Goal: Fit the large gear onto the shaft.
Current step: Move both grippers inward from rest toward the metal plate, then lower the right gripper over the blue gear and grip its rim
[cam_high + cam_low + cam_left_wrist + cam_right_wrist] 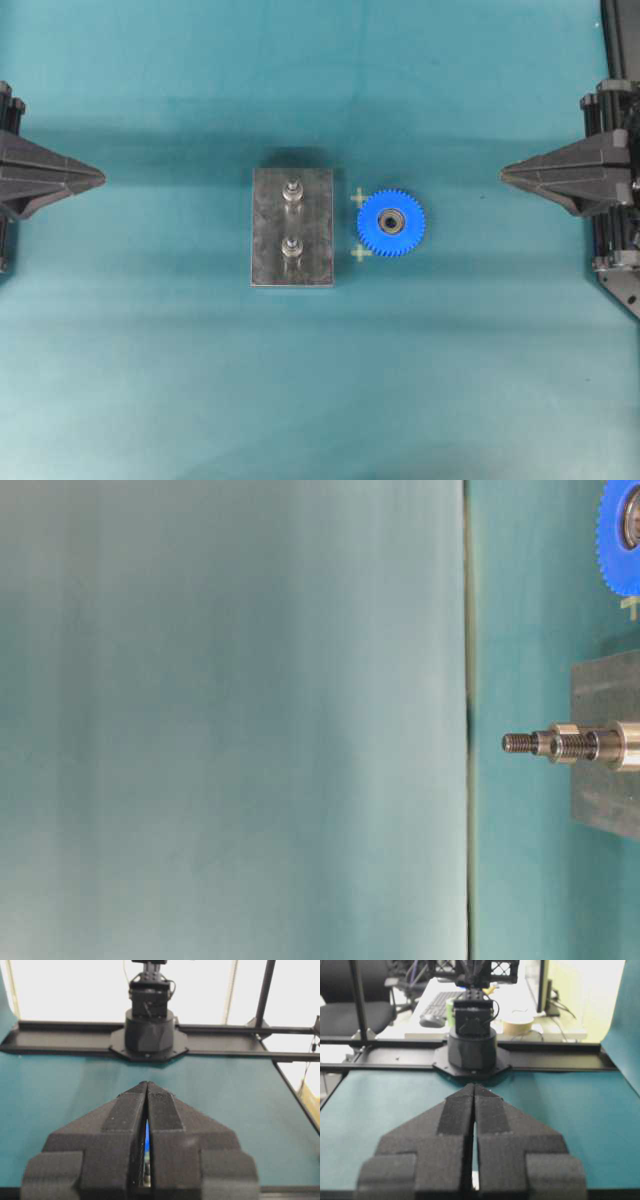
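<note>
Gear [391, 222] off-centre between shut jaws

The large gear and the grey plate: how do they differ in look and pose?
The large gear is bright blue, round and toothed; the grey plate is dark, rectangular and smooth-edged. The gear has a metal bearing hub in its centre; the plate carries two upright pins. Both lie flat on the teal mat, side by side.

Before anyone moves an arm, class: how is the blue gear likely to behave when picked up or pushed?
The large gear lies flat on the green mat, so a push would probably slide it, not roll it. It looks like rigid plastic, likely stiff. Its metal hub may make it heavier at the centre. Its toothed rim should give a pincer some bite.
</note>
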Robot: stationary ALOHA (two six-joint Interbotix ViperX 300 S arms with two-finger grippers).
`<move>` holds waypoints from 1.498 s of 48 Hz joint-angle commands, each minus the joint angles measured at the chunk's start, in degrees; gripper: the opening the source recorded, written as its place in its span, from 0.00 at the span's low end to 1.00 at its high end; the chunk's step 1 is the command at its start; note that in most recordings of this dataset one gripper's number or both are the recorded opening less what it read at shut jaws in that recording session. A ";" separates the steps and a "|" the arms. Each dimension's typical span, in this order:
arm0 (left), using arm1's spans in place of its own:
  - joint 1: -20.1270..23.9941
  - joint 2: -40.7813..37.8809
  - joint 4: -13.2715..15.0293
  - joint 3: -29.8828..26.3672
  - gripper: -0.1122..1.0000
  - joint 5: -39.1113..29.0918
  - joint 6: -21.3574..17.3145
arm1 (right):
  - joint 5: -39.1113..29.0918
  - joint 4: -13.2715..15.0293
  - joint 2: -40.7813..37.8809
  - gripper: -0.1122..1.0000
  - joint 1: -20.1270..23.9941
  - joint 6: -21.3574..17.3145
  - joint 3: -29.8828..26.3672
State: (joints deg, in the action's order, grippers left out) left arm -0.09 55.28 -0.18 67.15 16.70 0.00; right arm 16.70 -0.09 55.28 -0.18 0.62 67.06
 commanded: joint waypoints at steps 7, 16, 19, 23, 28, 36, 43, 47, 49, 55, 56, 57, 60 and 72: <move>0.70 -2.02 -0.26 -1.05 0.10 0.53 5.36 | 0.26 -6.86 1.76 0.11 -0.35 -5.45 3.78; 0.70 -5.80 -0.35 -2.55 0.10 -1.76 5.36 | -10.20 -8.79 4.13 0.11 -1.14 -9.67 3.34; 0.70 -8.26 -0.26 -3.25 0.10 -3.69 5.45 | -14.94 -8.70 3.87 0.11 -2.11 -9.67 2.02; 0.44 -12.30 -0.35 -4.48 0.10 -7.38 5.89 | -21.62 -8.70 3.43 0.11 -3.69 -9.67 0.09; -0.26 -17.84 -0.26 -6.50 0.10 -12.83 5.89 | -29.71 -8.70 2.90 0.11 -5.10 -9.58 -2.46; -0.44 -23.55 -0.44 -9.14 0.10 -17.31 5.71 | -43.42 -8.35 1.32 0.11 -6.15 -9.67 -5.27; -0.44 -25.31 -0.44 -10.02 0.10 -19.34 5.71 | -45.88 -8.17 -2.90 0.11 -6.33 -9.58 -6.50; -0.62 -25.93 -0.44 -10.55 0.10 -21.27 5.80 | -45.53 -6.94 -6.24 0.11 -6.59 -9.58 -7.12; -0.70 -26.37 -0.44 -10.81 0.10 -22.50 5.80 | -45.35 -6.06 -8.00 0.11 -6.94 -9.58 -7.65; -0.97 -27.69 -0.44 -12.22 0.10 -25.05 5.80 | -45.35 -2.81 -13.45 0.11 -8.26 -9.67 -10.02; -0.97 -27.86 -0.44 -12.39 0.10 -25.05 5.80 | -45.53 -2.37 -14.24 0.11 -8.61 -9.67 -10.28; -1.05 -28.13 -0.44 -12.66 0.10 -25.05 5.80 | -45.53 -2.20 -15.03 0.11 -8.96 -9.58 -10.63; -1.05 -28.48 -0.53 -13.10 0.10 -25.05 5.62 | -46.14 -2.11 -17.49 0.11 -10.11 -9.67 -11.60; -1.58 -29.09 -0.53 -13.27 0.10 -25.31 5.98 | -46.85 -2.64 -29.62 0.11 -10.81 -9.23 -17.75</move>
State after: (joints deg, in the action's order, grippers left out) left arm -1.23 26.02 -0.53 55.20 -8.70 5.80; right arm -30.85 -2.64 28.65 -10.72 -8.44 52.21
